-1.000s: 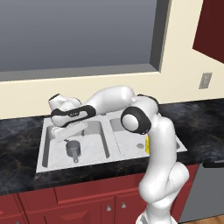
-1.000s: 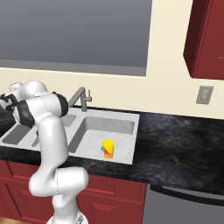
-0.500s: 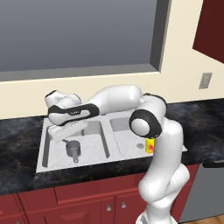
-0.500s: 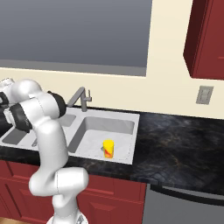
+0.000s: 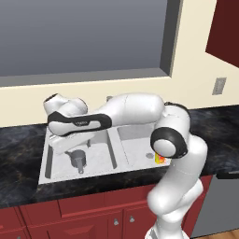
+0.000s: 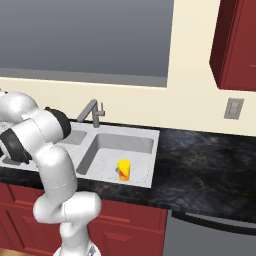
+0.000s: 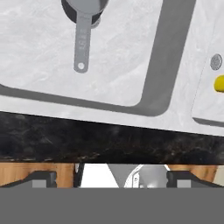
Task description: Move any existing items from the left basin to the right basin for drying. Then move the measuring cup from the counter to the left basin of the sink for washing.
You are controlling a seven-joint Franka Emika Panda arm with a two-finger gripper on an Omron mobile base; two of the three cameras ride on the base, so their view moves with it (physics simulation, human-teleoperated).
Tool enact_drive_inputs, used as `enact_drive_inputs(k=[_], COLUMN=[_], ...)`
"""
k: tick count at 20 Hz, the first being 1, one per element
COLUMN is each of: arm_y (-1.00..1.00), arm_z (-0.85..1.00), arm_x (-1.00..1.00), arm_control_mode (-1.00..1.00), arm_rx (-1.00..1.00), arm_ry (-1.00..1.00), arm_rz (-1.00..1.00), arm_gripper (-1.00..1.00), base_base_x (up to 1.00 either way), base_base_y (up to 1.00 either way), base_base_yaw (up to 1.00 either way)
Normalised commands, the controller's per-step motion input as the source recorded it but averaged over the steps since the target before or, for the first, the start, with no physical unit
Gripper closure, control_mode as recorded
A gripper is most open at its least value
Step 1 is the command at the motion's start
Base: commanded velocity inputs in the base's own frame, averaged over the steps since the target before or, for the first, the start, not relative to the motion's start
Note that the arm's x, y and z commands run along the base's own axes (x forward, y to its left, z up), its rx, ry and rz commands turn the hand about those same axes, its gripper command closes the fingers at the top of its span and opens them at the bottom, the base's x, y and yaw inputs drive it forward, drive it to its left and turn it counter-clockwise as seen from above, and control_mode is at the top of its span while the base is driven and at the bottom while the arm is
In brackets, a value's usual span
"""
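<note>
The grey metal measuring cup [image 5: 77,158] [image 7: 83,8] lies in the left basin [image 5: 56,165] [image 7: 39,65] of the sink, its flat handle pointing toward the front rim. The yellow cup [image 6: 123,170] [image 5: 160,159] [image 7: 219,83] stands in the right basin [image 6: 140,145] [image 5: 135,135], partly behind my elbow in the left base view. My gripper [image 5: 65,144] [image 7: 111,179] hangs above the left basin, open, with nothing between its fingertips and clear of the measuring cup. The black marbled counter [image 7: 109,140] [image 6: 200,160] surrounds the sink.
A grey faucet [image 6: 92,112] rises behind the divider. My arm stretches across both basins from the right. A wall socket [image 6: 233,108] sits above the counter at the right, and red cabinets [image 5: 70,214] run below the counter.
The hand has drawn slightly up and to the left above the left basin, and the elbow has swung right. The gripper stayed open; both cups lie where they were.
</note>
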Motion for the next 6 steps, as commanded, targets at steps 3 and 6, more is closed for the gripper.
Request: enact_drive_inputs(k=[3,6], arm_y=[0.00,0.00], arm_z=[0.35,0.29], arm_x=[-0.64,-0.65], arm_control_mode=[-1.00,-1.00], arm_rx=[0.00,0.00], arm_ry=[-0.02,-0.03], arm_rz=[-0.01,-0.02], arm_gripper=[-1.00,-1.00], base_base_x=[0.00,0.00], base_base_y=[0.00,0.00], base_base_yaw=[0.00,0.00])
